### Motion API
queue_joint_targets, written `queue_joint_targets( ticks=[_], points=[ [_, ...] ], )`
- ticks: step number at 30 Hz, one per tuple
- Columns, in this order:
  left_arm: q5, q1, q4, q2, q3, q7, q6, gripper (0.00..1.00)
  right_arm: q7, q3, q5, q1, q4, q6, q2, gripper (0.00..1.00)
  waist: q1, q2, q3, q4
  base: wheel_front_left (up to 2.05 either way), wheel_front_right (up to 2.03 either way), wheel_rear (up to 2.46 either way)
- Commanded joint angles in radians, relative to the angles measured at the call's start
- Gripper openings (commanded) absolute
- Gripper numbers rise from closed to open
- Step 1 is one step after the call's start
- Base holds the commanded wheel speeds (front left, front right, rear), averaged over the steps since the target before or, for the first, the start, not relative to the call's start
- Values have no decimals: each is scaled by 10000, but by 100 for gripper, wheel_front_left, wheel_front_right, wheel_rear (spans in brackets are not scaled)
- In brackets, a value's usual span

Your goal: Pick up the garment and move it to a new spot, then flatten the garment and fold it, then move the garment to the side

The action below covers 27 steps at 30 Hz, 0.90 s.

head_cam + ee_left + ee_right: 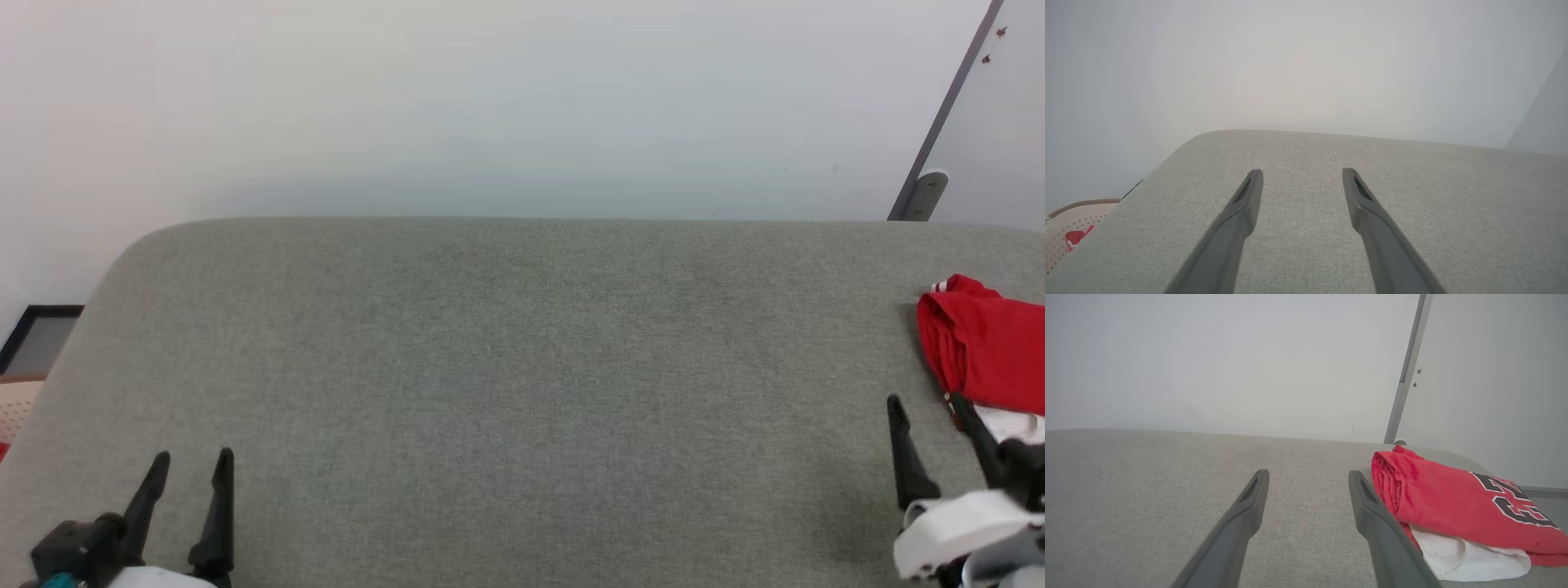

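Head view, item one?
— Red jersey-style garment [984, 351], white sleeve, black lettering: folded, right edge of grey-green upholstered surface [490, 367].

Grippers?
— Left gripper [194, 454], right gripper [927, 404]: fingers spread, empty; right just beside garment.

Step?
— Seemingly set aside; next, draw arms clear.

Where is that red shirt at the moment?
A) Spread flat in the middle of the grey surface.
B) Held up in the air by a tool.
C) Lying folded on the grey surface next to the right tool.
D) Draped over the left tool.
C: the red shirt lies folded on the grey surface, beside the right tool, whose open jaws hold nothing.
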State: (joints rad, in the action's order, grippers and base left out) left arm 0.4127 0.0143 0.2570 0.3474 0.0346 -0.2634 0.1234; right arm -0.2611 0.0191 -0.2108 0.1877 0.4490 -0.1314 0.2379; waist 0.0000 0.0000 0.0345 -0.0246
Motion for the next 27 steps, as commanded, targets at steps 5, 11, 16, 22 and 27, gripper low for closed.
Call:
queue_joint_targets(
  ticks=[5, 11, 16, 22, 27],
  points=[
    [-91, 191, -52, -67, 202, -4, 61, 100, 3, 258, 215, -740, -601, 19, -406, 100, 0, 0, -14, 78, 0, 0, 0],
    [-122, 249, -38, -123, 277, -4, 64, 100, 119, 417, 294, -1204, -1059, 19, -747, 100, 0, 0, -19, 116, 0, 0, 0],
    [-139, 244, -71, -189, 266, -4, 73, 100, 205, 540, 361, -1436, -1302, 17, -898, 100, 0, 0, -36, 119, 0, 0, 0],
    [-77, 256, -82, -198, 206, -4, 80, 100, 307, 546, 453, -1626, -1469, 17, -1012, 100, 0, 0, -48, 119, 0, 0, 0],
    [57, 248, -64, -100, 183, -4, 81, 100, 379, 482, 473, -1603, -1511, 17, -1050, 100, 0, 0, -45, 138, 0, 0, 0]
  ],
)
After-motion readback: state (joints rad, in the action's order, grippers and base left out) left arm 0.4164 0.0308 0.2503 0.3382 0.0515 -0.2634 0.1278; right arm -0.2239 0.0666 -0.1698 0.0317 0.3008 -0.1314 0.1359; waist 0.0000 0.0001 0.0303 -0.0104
